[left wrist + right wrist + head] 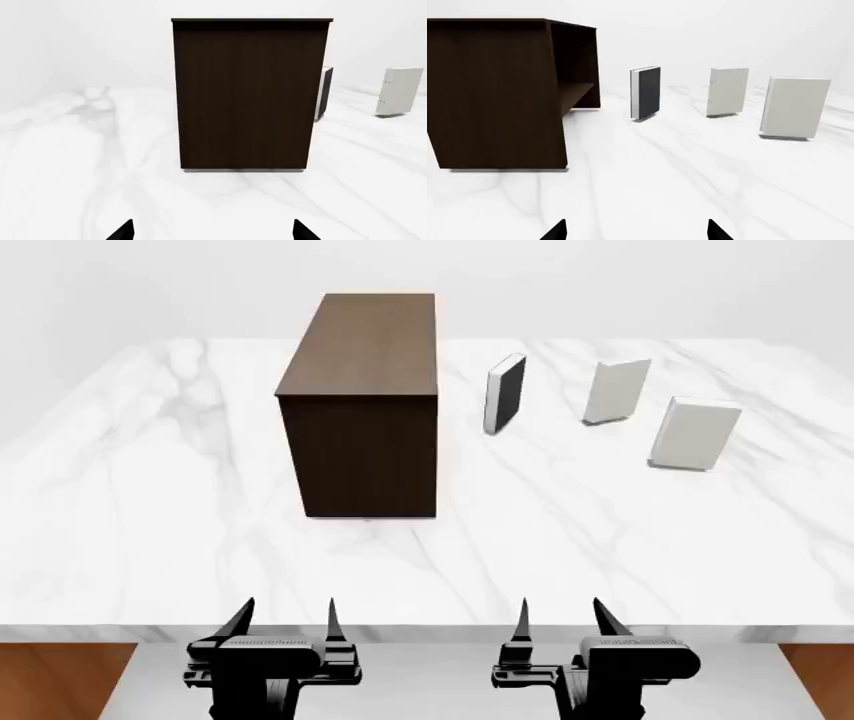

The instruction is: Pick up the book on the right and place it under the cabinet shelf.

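A white marble table (160, 540) bears the tall dark cabinet (363, 410), its shelf (575, 91) seen inside; right of it stand a black book (503, 393), a pale book (615, 391) and, rightmost, the book (694, 434), upright and untouched; the left gripper (283, 625) and right gripper (561, 623) hover spread wide, holding nothing, at the near edge.

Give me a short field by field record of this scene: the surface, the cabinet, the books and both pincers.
surface: white marble table
cabinet: dark brown, upright, left of the books, open side facing them, shelf inside
books: three, all upright and apart
black book: nearest the cabinet
middle book: pale
right book: pale, the one to move, untouched
left pincer: open, empty, at the table's near edge
right pincer: open, empty, at the near edge
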Tool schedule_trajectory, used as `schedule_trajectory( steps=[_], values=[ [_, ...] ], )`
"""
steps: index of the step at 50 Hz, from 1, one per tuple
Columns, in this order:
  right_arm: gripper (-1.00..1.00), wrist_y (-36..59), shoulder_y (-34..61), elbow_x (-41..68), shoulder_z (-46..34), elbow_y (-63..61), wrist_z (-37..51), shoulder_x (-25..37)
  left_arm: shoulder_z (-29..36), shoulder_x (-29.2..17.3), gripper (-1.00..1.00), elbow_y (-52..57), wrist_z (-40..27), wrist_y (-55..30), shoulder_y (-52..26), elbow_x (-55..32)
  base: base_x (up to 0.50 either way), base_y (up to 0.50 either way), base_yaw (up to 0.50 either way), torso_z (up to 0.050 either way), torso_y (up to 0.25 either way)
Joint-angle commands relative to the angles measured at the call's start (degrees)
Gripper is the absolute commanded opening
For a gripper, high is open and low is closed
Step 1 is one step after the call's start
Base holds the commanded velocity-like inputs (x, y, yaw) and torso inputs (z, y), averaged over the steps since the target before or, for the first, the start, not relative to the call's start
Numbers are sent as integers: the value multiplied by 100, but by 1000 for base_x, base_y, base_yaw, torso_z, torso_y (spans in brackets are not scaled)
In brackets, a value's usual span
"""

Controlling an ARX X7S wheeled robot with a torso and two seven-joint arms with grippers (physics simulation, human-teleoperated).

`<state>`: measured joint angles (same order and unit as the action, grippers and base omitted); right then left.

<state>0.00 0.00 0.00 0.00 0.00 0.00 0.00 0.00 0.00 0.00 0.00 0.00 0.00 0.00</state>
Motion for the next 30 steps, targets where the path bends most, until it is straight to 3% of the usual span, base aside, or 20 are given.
schedule_trajectory(
  steps=[1, 13, 30],
  values=[
    [100, 98, -9, 95, -117, -109, 109, 89, 103, -92, 100, 140, -107, -73, 19, -93, 0, 0, 0, 0, 0],
    [100, 2347, 356, 135, -413, -2288, 266, 474, 195, -402, 100, 2588, -308, -2269, -357, -535, 0, 0, 0, 0, 0],
    [100, 5037, 2233, 353, -365, -4135, 136, 856, -14, -712, 100, 4470, -540, -5322, -2626, -1170, 0, 0, 0, 0, 0]
  ],
)
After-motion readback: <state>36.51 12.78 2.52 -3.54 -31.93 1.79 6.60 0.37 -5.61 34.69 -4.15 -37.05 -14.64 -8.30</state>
